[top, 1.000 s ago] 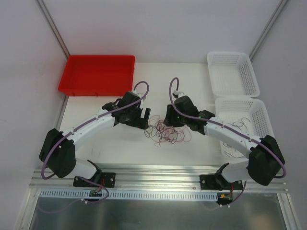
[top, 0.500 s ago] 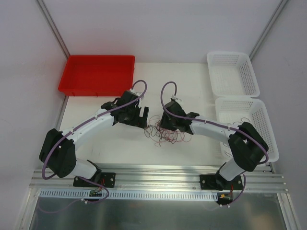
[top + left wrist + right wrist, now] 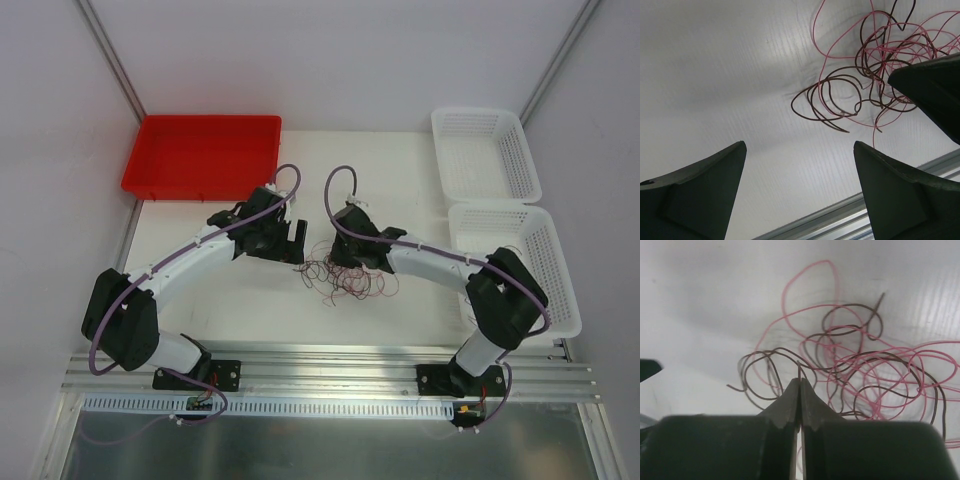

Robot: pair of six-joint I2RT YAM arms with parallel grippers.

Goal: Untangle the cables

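The step in hand is another pull-out. The right pincer (image 3: 799,385) is closed tight at the near-left edge of the cables (image 3: 346,274), and a dark strand (image 3: 798,368) rises from the seam between its tips, so it appears to have that strand pinched. The left pincer (image 3: 799,146) stands wide and holds nothing, hovering over bare bench (image 3: 250,300) just left of the bunch.

The next move, as I judge it, calls for a slow lift of the pinched strand away from the heap. The left pincer may have to pin the rest down so that the whole bunch does not come up with it.

The cables lie mid-bench between the two pincers as one loose, flat tangle of hair-thin pink and dark brown loops. They cross each other many times, densest on the right, with a few curls straying out to the left.
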